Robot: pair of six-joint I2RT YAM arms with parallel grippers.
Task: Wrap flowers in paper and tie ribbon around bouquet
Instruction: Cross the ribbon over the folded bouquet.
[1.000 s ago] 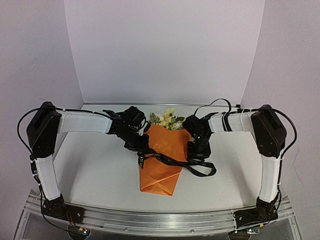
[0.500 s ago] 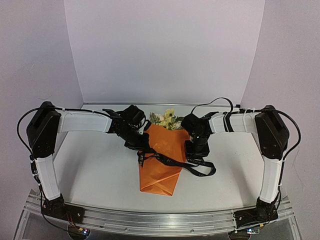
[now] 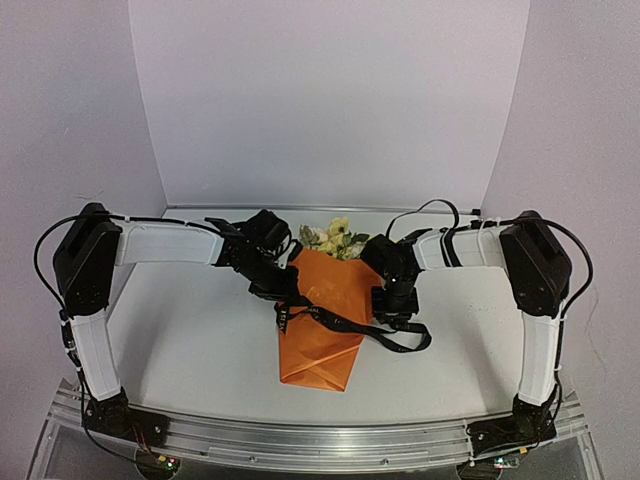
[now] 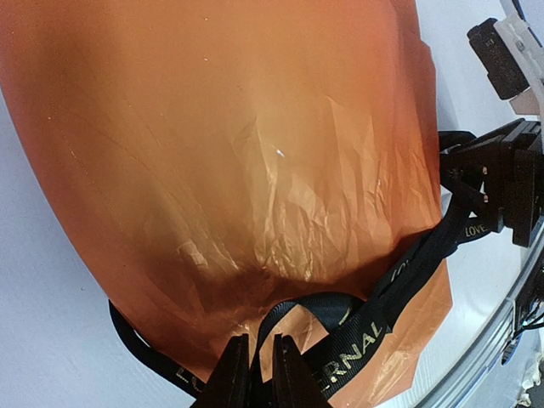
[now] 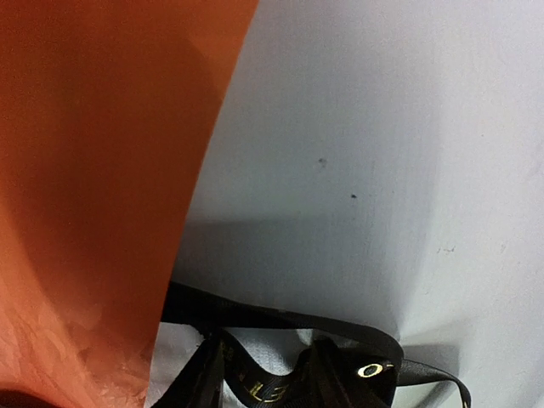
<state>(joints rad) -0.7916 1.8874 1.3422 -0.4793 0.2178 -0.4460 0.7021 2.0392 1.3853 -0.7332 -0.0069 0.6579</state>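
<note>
Where ribbon [image 4: 374, 327] overhangs bouquet [image 3: 318, 350], left gripper [image 4: 257, 378] pinches; right gripper [image 5: 265, 378] maybe straddles.

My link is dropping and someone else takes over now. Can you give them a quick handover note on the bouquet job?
The left gripper is shut on the ribbon at the bouquet's left edge.
The right gripper is open, with its fingers either side of the ribbon beside the right edge; no grip yet.
The bouquet lies on the table with the flowers at the far end.
Done: wrapping.
Left: tying; no knot shows.
</note>
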